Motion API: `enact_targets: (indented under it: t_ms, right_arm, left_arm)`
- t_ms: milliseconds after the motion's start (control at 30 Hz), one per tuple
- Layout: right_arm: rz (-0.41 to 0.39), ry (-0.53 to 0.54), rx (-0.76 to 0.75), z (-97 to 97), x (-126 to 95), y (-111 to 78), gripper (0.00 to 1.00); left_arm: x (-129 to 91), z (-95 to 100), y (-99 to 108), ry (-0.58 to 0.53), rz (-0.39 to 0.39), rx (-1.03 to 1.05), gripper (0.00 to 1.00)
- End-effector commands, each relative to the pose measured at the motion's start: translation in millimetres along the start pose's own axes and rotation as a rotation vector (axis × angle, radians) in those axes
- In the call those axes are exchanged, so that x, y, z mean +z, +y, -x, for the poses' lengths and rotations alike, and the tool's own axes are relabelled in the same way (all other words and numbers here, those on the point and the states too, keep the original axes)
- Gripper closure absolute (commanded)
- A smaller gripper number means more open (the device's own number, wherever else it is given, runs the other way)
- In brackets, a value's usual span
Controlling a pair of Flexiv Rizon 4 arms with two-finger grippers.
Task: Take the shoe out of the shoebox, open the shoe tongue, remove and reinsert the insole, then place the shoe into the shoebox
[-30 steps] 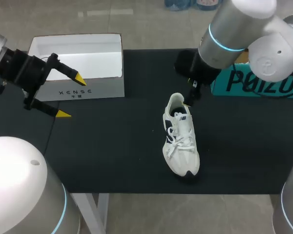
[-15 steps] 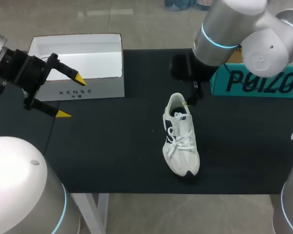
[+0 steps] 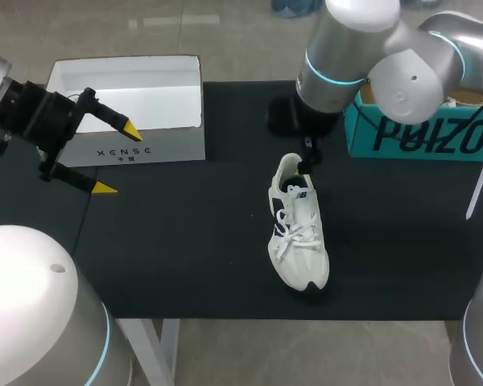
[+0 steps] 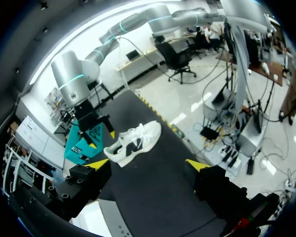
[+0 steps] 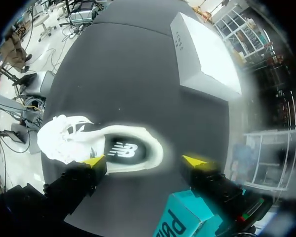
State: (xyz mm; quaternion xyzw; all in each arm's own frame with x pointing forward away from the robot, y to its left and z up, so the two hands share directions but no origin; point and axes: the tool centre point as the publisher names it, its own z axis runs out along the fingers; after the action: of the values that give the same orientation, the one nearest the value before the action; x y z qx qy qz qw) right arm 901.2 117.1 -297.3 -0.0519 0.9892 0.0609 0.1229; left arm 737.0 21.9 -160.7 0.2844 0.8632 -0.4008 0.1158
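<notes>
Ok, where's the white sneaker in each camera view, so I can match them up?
Head view: white sneaker on the black mat, right of middle, toe toward the near edge.
Left wrist view: sneaker ahead of the left pincer.
Right wrist view: sneaker beneath the right pincer, heel under its open fingers.
Shared landmark: teal box near the heel.

Matte black tabletop (image 3: 185, 241), evenly lit
</notes>
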Motion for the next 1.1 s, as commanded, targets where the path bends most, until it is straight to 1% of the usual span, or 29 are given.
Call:
enact_targets:
  t_ms: [33, 300, 667, 1100]
  right_arm:
    - [-0.003, 0.008, 0.004, 9.3, 19, 0.9, 0.00]
    - [-0.019, 0.011, 0.011, 16.9, 37, -4.9, 0.00]
    - [-0.031, 0.038, 0.021, 16.7, 57, -5.3, 0.00]
    - [-0.039, 0.042, 0.047, 28.0, 69, -8.7, 0.00]
  left_arm:
    - [0, 0.4, 0, 0.003, 0.002, 0.000, 0.00]
    - [0, 0.4, 0, 0.003, 0.002, 0.000, 0.00]
    - [0, 0.4, 0, 0.003, 0.002, 0.000, 0.00]
    - [0, 0.4, 0, 0.003, 0.002, 0.000, 0.00]
